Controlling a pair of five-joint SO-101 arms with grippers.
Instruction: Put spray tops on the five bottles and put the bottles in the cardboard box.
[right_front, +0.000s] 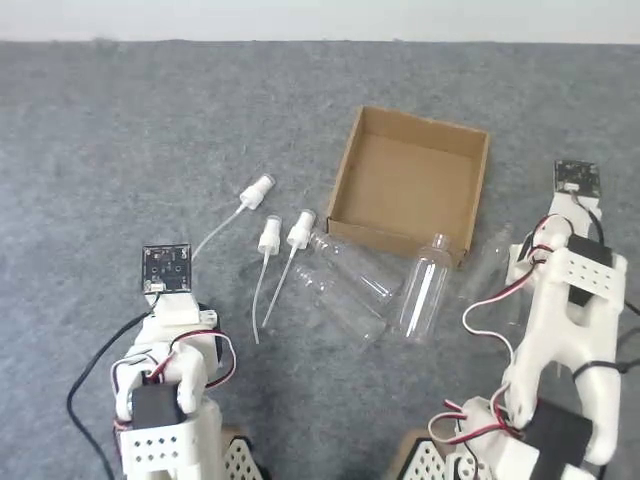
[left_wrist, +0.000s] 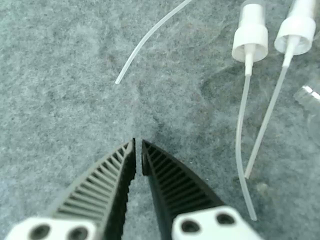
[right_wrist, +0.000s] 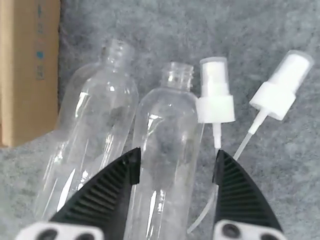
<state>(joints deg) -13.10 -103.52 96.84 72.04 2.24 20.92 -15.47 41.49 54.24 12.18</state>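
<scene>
Hovering part-open, right tool (right_wrist: 177, 157) above clear uncapped plastic bottle (right_wrist: 167, 120); left tool (left_wrist: 139, 145) narrowed shut over grey desk (left_wrist: 60, 75).

Both arms are printed in white plastic. The left arm (right_front: 165, 400) ends in a small black square camera board (right_front: 166, 268). Just behind that board sit a white bracket, a black servo block (right_front: 155, 408) and a perforated white plate (right_front: 160, 447). Red, white and black wires (right_front: 222, 362) loop beside the board, and a thick black cable (right_front: 85, 400) runs off behind it. The right arm (right_front: 565, 330) has black servo housings and red-and-white wires (right_front: 490, 300). The left gripper (left_wrist: 138, 142) has black fingers (left_wrist: 107, 180), ribbed diagonally and tapering to points, set in white mounts (left_wrist: 205, 225) with dark round screw holes. The right gripper (right_wrist: 177, 152) looks the same.
</scene>
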